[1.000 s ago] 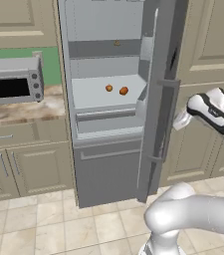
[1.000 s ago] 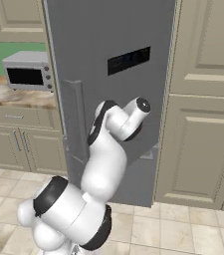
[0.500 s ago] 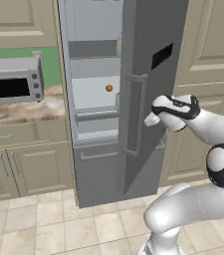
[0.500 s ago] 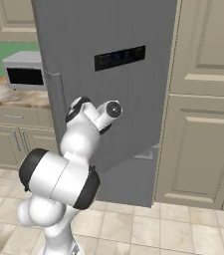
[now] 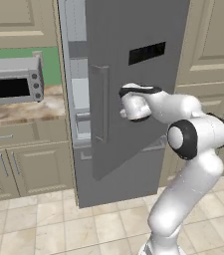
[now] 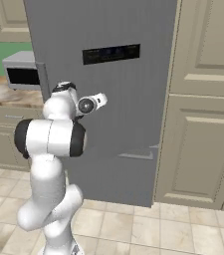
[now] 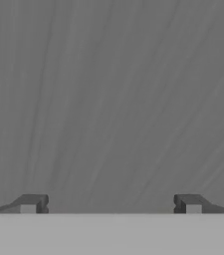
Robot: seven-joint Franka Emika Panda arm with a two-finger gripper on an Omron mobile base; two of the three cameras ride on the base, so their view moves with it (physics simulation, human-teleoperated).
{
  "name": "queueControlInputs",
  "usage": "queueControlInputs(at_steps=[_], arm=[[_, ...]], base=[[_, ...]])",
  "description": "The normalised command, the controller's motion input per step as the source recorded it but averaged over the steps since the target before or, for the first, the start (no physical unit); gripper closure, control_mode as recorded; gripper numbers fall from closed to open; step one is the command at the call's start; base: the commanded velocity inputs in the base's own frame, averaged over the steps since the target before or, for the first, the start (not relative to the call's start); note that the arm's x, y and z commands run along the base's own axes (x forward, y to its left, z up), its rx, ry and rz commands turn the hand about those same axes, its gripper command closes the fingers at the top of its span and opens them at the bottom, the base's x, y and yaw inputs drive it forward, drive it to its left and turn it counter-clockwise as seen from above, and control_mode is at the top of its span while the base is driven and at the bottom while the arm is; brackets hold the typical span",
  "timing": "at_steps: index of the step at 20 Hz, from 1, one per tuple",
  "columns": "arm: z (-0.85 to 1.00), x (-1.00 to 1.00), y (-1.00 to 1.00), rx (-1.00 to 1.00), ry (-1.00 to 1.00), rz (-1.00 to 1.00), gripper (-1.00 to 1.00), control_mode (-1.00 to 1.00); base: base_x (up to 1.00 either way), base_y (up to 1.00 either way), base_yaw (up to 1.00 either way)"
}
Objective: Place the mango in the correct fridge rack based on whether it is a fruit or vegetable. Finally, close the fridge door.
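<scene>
The tall grey fridge door (image 5: 133,114) stands nearly shut, with only a narrow gap on its left side. Its dark display panel (image 5: 147,52) and long vertical handle (image 5: 101,104) face me. My gripper (image 7: 111,204) is open with nothing between its fingers. It points straight at the door's grey surface (image 7: 111,99) from very close. In the right base view the arm reaches the door (image 6: 123,99) below the panel. The mango and most of the fridge rack are hidden behind the door.
A silver toaster oven (image 5: 11,79) sits on the marble counter (image 5: 24,112) left of the fridge. Tall beige cabinets (image 6: 208,99) stand right of it. The fridge's lower drawer front (image 5: 123,184) is below the door. Tiled floor lies in front.
The fridge door has swung from wide open to almost shut, and my arm followed it leftward, pressing on its outer face. The fruits on the shelf have gone out of sight.
</scene>
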Motion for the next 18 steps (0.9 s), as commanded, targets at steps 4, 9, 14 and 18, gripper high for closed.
queueControlInputs(at_steps=[4, 9, 14, 18], arm=[[0.12, 0.78, 0.36, 0.00, -0.03, -0.25, -1.00, -1.00], [0.19, 0.64, 0.24, 0.00, 0.00, -0.26, -1.00, -1.00], [0.04, 0.72, 0.01, 0.00, 0.00, -0.17, -1.00, -1.00], [-0.06, 0.83, -0.07, 0.02, 0.00, -0.07, -1.00, -1.00]], base=[[0.00, 0.00, 0.00], [0.00, 0.00, 0.00], [0.00, 0.00, 0.00], [0.00, 0.00, 0.00]])
